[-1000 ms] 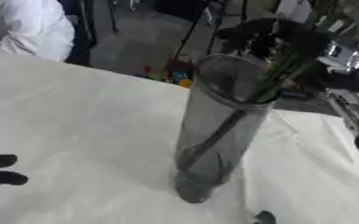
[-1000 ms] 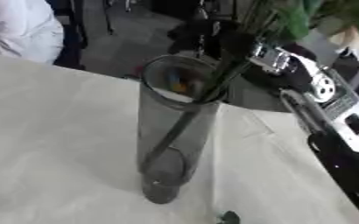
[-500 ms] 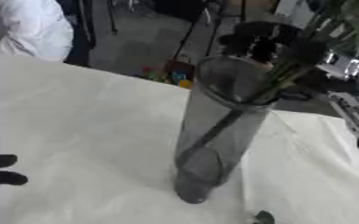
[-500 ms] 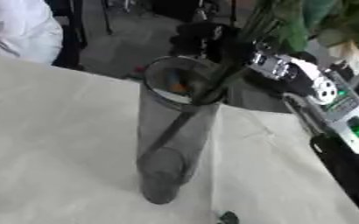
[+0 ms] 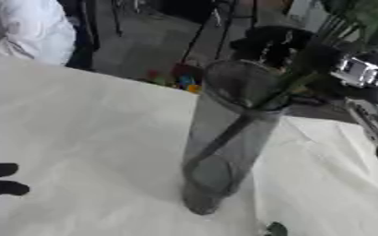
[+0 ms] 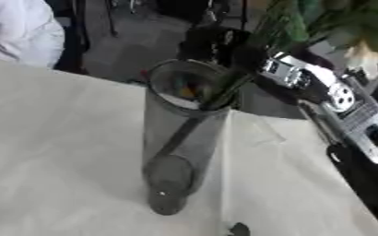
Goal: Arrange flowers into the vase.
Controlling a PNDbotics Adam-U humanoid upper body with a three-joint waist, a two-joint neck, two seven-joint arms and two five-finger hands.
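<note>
A tall grey glass vase [image 5: 224, 138] stands upright on the white cloth [image 5: 87, 129], close to the table's far edge. A dark green flower stem [image 5: 224, 138] slants down inside it from the rim's right side to the bottom left. Just above and behind the rim, my black right hand [image 5: 273, 44] is shut on the stems, and its silver forearm [image 6: 329, 87] comes in from the right. The green leaves [image 6: 337, 18] of the bunch blur out at the top right. At the lower left edge my left hand [image 5: 2, 179] hovers idle with its fingers spread.
A small dark green leaf [image 5: 274, 229] lies on the cloth in front of the vase. The table's far edge [image 5: 136, 83] runs right behind the vase, with dark floor and small coloured things [image 5: 176, 78] beyond it.
The leaves at the top right have swayed a little as my right hand shifted slightly with the stems. The vase and my left hand have stayed put.
</note>
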